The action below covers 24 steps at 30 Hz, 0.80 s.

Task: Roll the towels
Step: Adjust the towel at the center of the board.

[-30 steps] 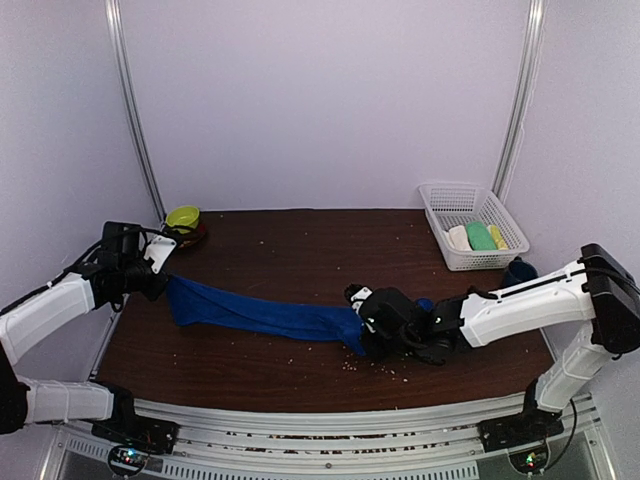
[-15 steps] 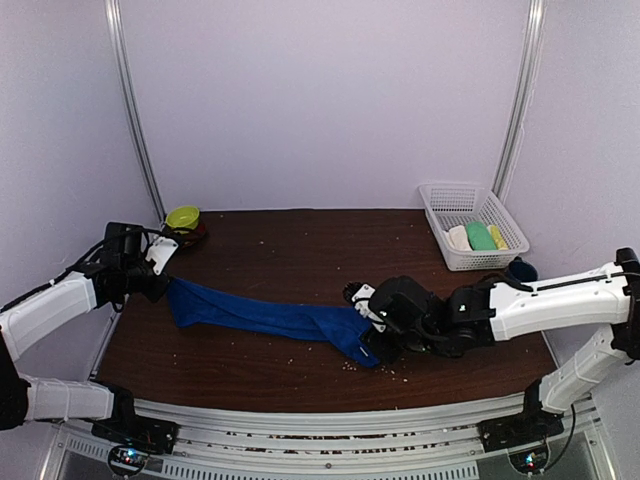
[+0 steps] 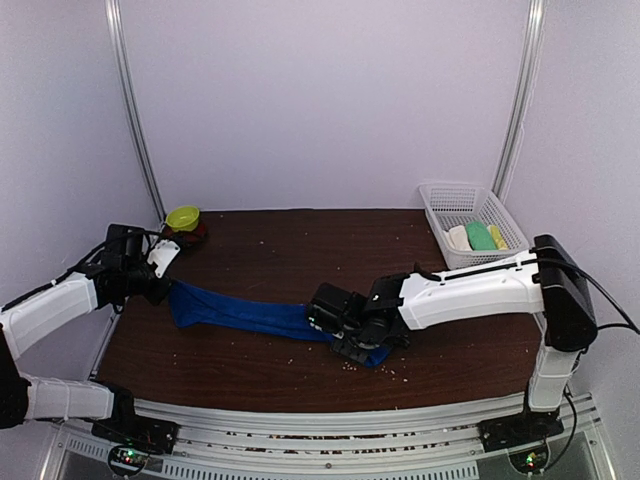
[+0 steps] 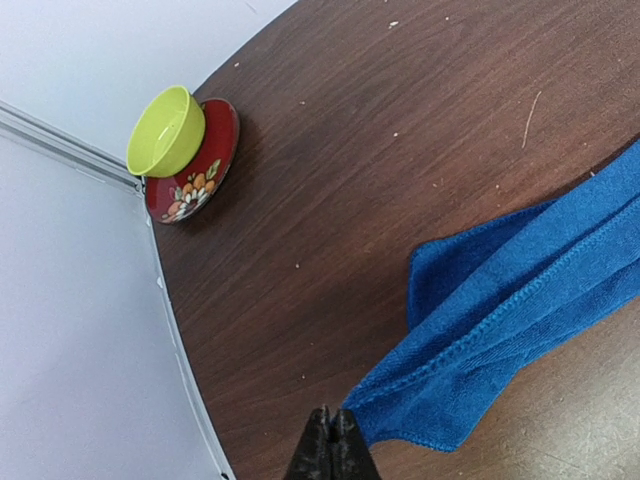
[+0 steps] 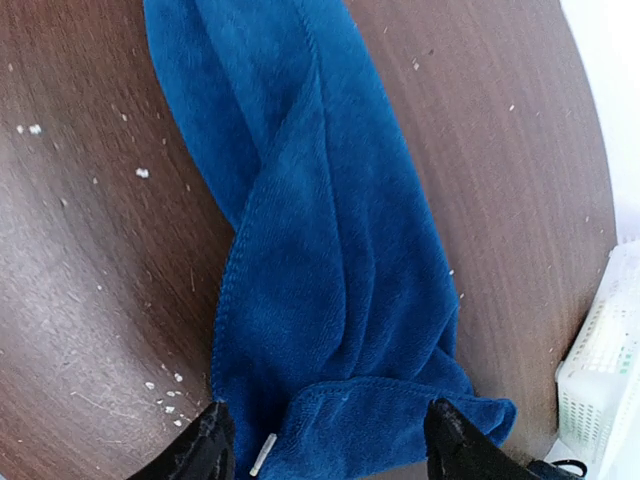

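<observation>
A royal blue towel [image 3: 240,312] lies bunched into a long strip across the dark wooden table. My left gripper [image 3: 163,287] is at its left end. In the left wrist view its fingers [image 4: 333,430] are pressed together where the towel's [image 4: 520,290] corner meets them, and that corner sits slightly raised. My right gripper [image 3: 350,340] hovers over the strip's right end. Its jaws [image 5: 330,455] are spread wide, one on each side of the folded-over end of the towel [image 5: 310,230], which lies loose on the table between them.
A white mesh basket [image 3: 470,187] at the back right holds cream, green and yellow items. A lime bowl [image 3: 182,216] on a red floral plate [image 4: 200,175] sits at the back left corner. White crumbs [image 5: 160,390] dot the wood near the towel's right end.
My right gripper has opened and let go of the towel's right end, and its wrist has swung left over the strip. The left arm and its end have barely moved.
</observation>
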{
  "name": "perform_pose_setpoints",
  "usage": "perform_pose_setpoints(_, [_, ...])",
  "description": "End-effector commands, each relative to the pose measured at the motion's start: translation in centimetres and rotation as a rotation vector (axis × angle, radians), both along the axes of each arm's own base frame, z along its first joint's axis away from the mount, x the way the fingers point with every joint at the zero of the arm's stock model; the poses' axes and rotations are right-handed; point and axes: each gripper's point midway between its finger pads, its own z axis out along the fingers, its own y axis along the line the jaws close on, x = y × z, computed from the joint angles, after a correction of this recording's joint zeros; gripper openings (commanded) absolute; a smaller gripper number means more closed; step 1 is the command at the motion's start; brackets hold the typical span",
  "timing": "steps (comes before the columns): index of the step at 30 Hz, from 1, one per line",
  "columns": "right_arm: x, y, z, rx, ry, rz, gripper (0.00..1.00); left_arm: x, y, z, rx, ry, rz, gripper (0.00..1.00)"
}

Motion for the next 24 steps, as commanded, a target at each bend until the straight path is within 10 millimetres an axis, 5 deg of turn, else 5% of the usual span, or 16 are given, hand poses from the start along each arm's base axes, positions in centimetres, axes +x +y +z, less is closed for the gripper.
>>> perform_pose_setpoints(1, [-0.5, -1.5, -1.4, -0.032, 0.022, -0.082, 0.63, 0.2, -0.1, 0.4, -0.020, -0.026, -0.002, 0.00])
perform_pose_setpoints(16, [0.4, -3.2, -3.3, -0.109, -0.038, -0.170, 0.43, 0.2, -0.2, 0.0, -0.024, -0.014, -0.004, 0.00])
perform_pose_setpoints(24, [1.2, -3.7, -2.8, -0.054, -0.038, -0.233, 0.00, 0.3, -0.2, -0.3, -0.019, -0.003, -0.004, 0.00])
